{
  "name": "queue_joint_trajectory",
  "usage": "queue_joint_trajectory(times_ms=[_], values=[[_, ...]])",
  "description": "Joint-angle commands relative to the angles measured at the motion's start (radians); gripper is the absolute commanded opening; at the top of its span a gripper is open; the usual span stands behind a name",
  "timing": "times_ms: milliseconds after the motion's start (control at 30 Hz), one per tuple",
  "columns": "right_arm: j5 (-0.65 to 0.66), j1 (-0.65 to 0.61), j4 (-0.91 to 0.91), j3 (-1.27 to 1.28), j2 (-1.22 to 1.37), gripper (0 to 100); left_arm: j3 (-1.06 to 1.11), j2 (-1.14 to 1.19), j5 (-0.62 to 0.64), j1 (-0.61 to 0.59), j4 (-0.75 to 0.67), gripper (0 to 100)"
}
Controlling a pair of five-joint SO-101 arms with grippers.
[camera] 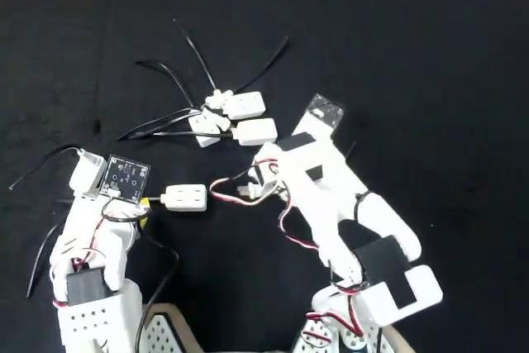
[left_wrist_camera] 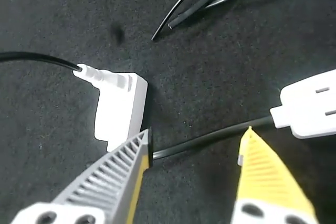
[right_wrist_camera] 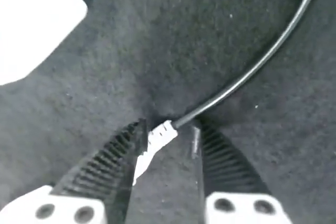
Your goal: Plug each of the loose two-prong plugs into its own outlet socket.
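Observation:
My left gripper [left_wrist_camera: 197,132] stands open low over the black cloth, its fingers either side of a black cable [left_wrist_camera: 210,137]. That cable runs to a white outlet socket [left_wrist_camera: 310,111] beside the yellow finger. Another white socket with a plug [left_wrist_camera: 118,106] already in it lies just outside the grey finger. In the high view the socket [camera: 183,197] by the yellow finger lies between the two arms. My right gripper [right_wrist_camera: 165,135] is narrowly open on the cloth around the small white end of another plug [right_wrist_camera: 157,140], which leans on one finger. Two more sockets [camera: 256,131] lie farther back.
Further white plugs [camera: 211,126] with loose black cables [camera: 161,121] are bunched behind the arms at the table's middle. A white block [right_wrist_camera: 31,30] lies near my right gripper. Red and white arm wires [camera: 227,196] hang near the right gripper. Open black cloth lies to the right and back.

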Motion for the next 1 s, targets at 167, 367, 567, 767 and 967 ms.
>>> queue_joint_trajectory(times_ms=[167, 367, 567, 767, 967], values=[[-0.026, -0.069, -0.094, 0.039, -0.008, 11.9, 0.018, -0.002, -0.011, 0.013, 0.008, 27], [-0.023, -0.058, -0.017, 0.035, -0.013, 2.6, 0.018, -0.002, -0.011, 0.013, 0.008, 27], [0.172, 0.077, 0.192, -0.059, -0.071, 1.1, 0.018, -0.002, -0.011, 0.012, 0.008, 27], [0.405, 0.157, 0.407, -0.166, -0.188, 1.1, 0.018, -0.002, -0.011, 0.012, 0.008, 27], [0.885, 0.173, 0.308, -0.162, -0.196, 1.1, 0.018, -0.002, -0.011, 0.012, 0.008, 27]])
